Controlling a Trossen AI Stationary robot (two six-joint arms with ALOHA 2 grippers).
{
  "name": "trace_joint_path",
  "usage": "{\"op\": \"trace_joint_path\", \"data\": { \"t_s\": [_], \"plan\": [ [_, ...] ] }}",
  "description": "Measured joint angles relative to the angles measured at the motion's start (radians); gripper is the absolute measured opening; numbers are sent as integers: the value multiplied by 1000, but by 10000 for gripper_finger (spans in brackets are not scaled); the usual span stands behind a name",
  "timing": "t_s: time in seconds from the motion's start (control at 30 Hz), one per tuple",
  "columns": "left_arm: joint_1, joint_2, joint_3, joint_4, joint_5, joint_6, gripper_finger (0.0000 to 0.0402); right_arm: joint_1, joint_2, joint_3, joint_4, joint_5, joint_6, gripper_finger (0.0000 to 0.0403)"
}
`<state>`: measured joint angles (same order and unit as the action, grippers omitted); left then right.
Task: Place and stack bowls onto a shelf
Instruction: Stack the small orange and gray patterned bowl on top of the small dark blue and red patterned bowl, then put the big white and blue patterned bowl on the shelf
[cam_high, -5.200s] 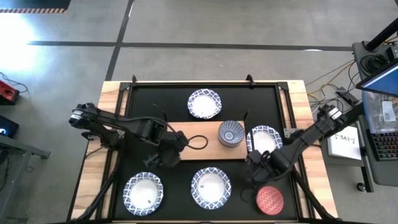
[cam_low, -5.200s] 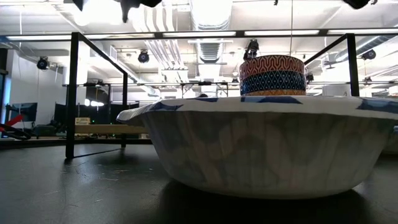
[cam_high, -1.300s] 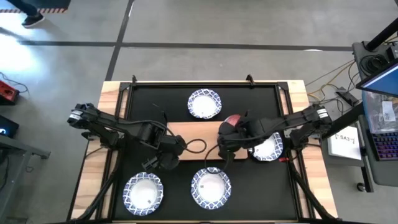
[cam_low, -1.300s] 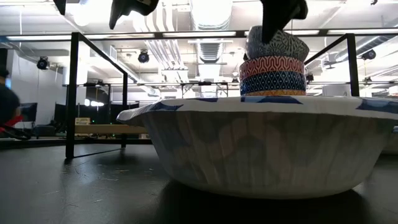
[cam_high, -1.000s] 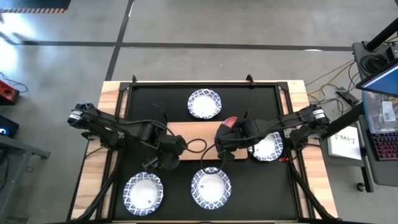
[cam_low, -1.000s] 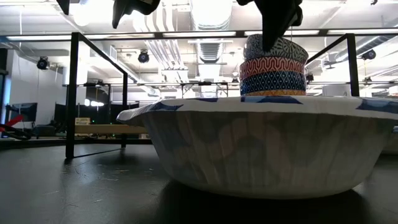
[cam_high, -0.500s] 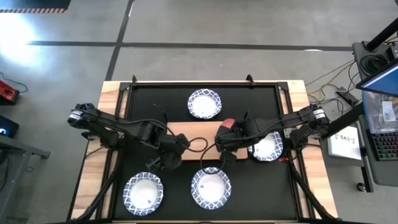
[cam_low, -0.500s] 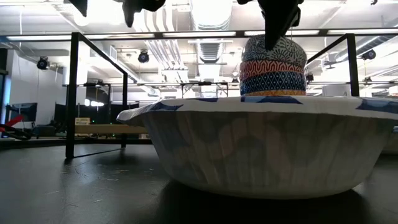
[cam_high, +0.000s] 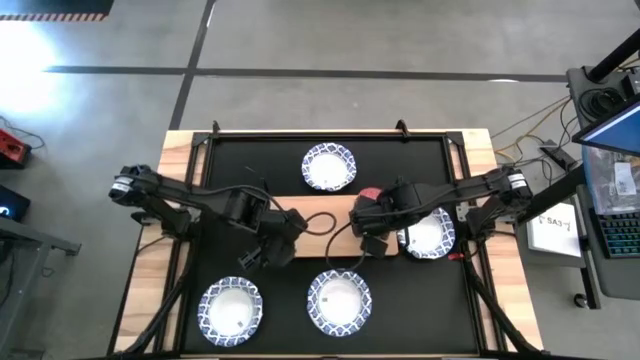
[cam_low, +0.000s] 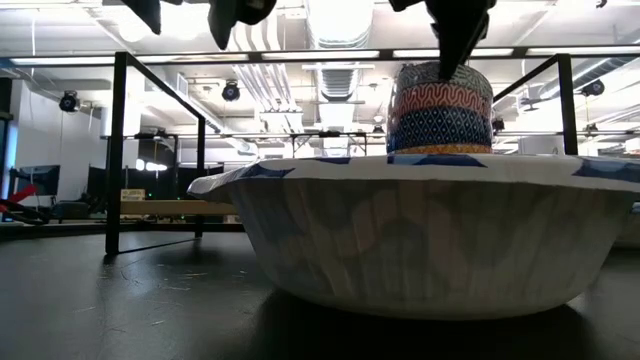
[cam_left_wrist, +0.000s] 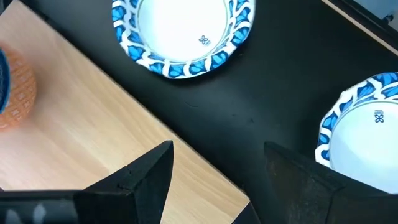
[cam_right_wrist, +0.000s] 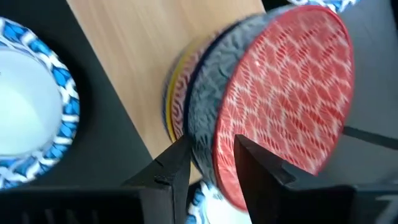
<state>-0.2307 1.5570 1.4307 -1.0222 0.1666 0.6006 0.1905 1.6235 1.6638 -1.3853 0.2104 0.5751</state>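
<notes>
A stack of small bowls stands on the right part of the wooden shelf; the speckled red bowl is on top, over blue and orange ones. In the low view the stack shows with the red bowl sunk in. My right gripper is shut on the red bowl from above, and it also shows at the stack's top in the low view. My left gripper hangs open above the shelf's left part near its near edge and touches nothing. Several wide blue-and-white bowls lie on the black tabletop. My right gripper holds the red bowl by its rim, pinched with one finger on the red inside and the other on the grey outer wall. The fingers come from above, slanting from the table's right. The bowl sits nested in the stack.
Wide bowls lie at the far middle, right of the shelf, near middle and near left. The shelf's left half is bare wood. Black frame posts stand at the table's edges.
My right gripper has come down with the red bowl: a second ago it stood tilted above the stack, and now it is level and sunk into the bowl below. My left gripper, still open, has shifted toward the table's right over the shelf.
</notes>
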Motion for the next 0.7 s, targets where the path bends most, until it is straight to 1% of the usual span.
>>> {"op": "trace_joint_path", "data": {
  "t_s": [0.07, 0.23, 0.47, 0.63, 0.7],
  "plan": [
    [16, 0, 0, -2, 17, 0, 231, 0, -15, 0, -23, 0, 0, 113],
    [61, 2, 7, 2, 66, 8, 231, 0, -45, 26, -9, 0, -11, 114],
    [54, 4, 9, 29, 82, 9, 231, 0, -46, 121, -15, 4, -19, 110],
    [47, 4, 9, 39, 78, 10, 231, 0, -46, 172, -19, 75, -46, 102],
    [47, 3, 9, 41, 73, -4, 231, 0, -46, 193, -24, 79, -59, 99]
  ]
}}
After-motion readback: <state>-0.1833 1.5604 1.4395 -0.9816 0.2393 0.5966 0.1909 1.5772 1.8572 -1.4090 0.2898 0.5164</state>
